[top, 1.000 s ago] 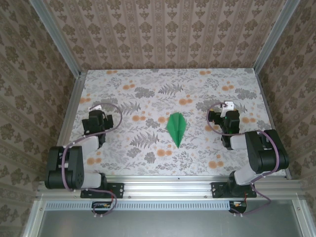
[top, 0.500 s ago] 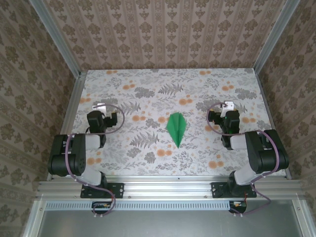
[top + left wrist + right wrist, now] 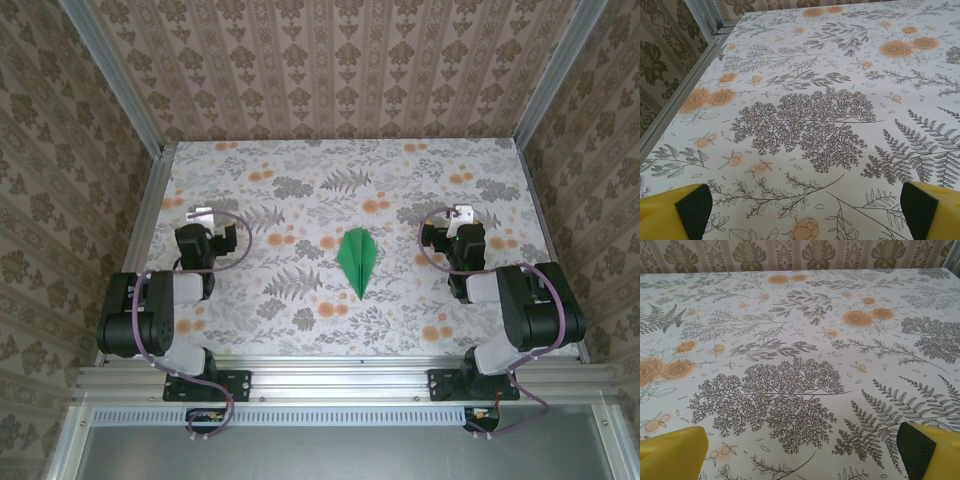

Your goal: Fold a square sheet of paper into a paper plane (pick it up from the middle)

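Overhead view: the paper plane [image 3: 357,259] is lying flat on the flower-printed surface [image 3: 300,175], about midway between your two arms. Its slimmest tip is pointing toward the near edge. Your left tool [image 3: 201,216] is standing well apart from the plane on its left, and your right tool [image 3: 462,214] is standing well apart on its right; both are facing the far wall [image 3: 330,70], and neither is touching the green paper

Left wrist view: your left tool [image 3: 805,212] is gaping wide, its yellow fingers [image 3: 690,207] sitting at the two lower corners with bare printed surface showing between them

Right wrist view: your right tool [image 3: 802,452] is likewise spread wide, its dark pads [image 3: 915,447] facing inward over the leaf pattern, gripping no paper
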